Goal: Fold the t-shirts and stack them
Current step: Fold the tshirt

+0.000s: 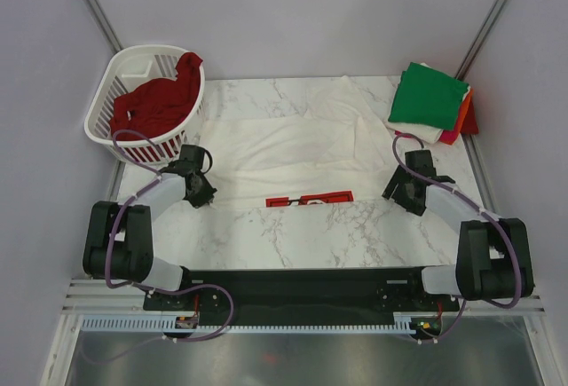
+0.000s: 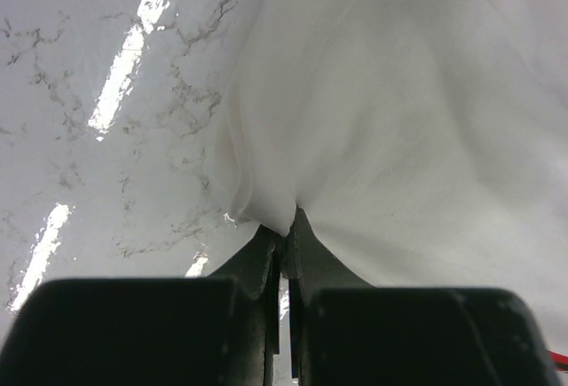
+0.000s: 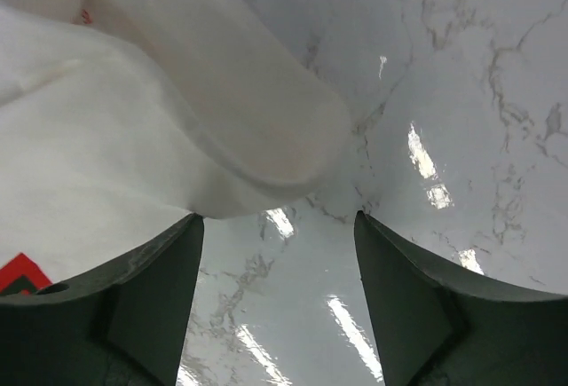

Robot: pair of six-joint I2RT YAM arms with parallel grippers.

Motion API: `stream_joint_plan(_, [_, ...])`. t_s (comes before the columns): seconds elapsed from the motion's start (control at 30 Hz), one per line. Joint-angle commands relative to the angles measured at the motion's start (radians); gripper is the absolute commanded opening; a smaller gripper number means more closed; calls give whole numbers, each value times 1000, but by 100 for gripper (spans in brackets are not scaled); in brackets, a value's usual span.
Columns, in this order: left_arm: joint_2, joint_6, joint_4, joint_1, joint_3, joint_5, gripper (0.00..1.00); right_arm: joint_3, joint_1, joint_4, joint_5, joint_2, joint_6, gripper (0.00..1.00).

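A white t-shirt (image 1: 284,146) with red print (image 1: 309,200) at its near edge lies spread across the table's middle. My left gripper (image 1: 202,193) is shut on its near left edge; the wrist view shows the cloth (image 2: 382,120) pinched between the closed fingers (image 2: 266,253). My right gripper (image 1: 401,198) is open at the shirt's near right corner, with a rounded fold of the cloth (image 3: 177,111) lying just ahead of its jaws and nothing between them. A folded stack with a green tee (image 1: 429,95) on top, orange and white below, sits at the back right. A dark red tee (image 1: 160,100) lies in the basket.
The white slatted basket (image 1: 115,71) stands at the back left corner. Grey walls and metal rails (image 1: 493,13) close in the table on three sides. Bare marble table (image 1: 302,231) shows between the shirt and the arm bases.
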Motion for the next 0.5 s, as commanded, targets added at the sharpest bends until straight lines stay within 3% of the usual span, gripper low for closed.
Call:
stream_joint_plan(0.0, [-7,-17,-79,-7,-30,-8,2,-9,-9,64,-48,34,18,75])
stream_joint_plan(0.13, [4,-19,-79,-10,-27,-11,2,-3,-29,90,-28,82,12,68])
stream_joint_plan(0.47, [25,-21,-79,-16,-21,-25,2,69,-121,158,-31,191,15,64])
